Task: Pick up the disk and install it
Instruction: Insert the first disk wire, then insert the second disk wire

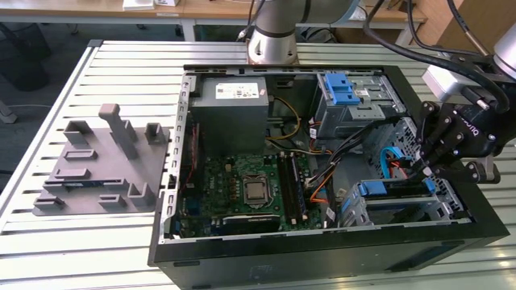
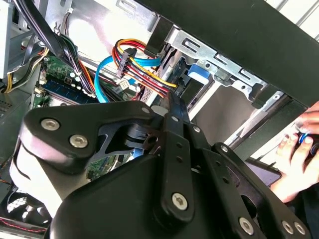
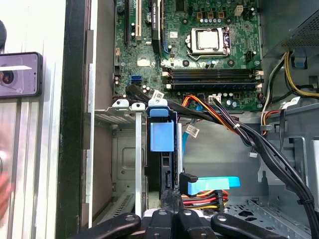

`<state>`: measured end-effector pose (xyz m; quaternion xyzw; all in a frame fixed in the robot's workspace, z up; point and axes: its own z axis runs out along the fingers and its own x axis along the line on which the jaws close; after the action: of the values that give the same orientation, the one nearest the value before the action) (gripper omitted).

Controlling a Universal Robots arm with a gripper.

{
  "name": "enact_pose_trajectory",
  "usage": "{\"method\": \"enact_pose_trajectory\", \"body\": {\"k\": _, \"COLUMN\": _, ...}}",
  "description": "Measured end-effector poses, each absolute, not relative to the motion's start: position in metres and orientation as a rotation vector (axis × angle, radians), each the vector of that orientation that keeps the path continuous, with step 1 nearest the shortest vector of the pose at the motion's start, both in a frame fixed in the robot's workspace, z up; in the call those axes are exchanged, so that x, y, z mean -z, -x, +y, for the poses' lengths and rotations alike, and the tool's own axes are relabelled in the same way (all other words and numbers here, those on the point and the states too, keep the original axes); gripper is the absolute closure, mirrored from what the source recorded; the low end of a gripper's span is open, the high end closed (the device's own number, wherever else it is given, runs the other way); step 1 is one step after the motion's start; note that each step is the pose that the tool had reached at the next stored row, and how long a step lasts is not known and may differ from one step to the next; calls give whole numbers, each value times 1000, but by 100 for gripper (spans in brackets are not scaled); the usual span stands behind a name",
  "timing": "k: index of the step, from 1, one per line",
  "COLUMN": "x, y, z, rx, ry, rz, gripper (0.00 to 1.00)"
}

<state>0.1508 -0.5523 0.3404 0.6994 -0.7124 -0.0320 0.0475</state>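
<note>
Black computer case [image 1: 322, 257], green motherboard [image 1: 241, 187], blue disk bracket [image 3: 162, 135], grey slatted table [image 1: 121, 66], red-yellow-orange cables [image 2: 144, 74]

The computer case [image 1: 322, 254] lies open on the surface [image 1: 121, 54]; a fixture block [image 1: 101, 163] sits at the exterior view's left.

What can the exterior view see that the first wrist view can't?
The exterior view adds the grey plastic stand on the slatted table, the arm's base and the power-supply box. The first wrist view adds a phone beside the case and a blue cable plug up close. Both share the motherboard's silver chip socket and the disk, standing on edge in its metal cage.
</note>
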Motion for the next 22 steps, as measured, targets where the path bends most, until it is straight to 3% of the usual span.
{"method": "enact_pose_trajectory", "body": {"k": 22, "x": -341, "y": -151, "z": -552, "rx": 96, "ry": -2134, "rz": -2173, "gripper": 89}}
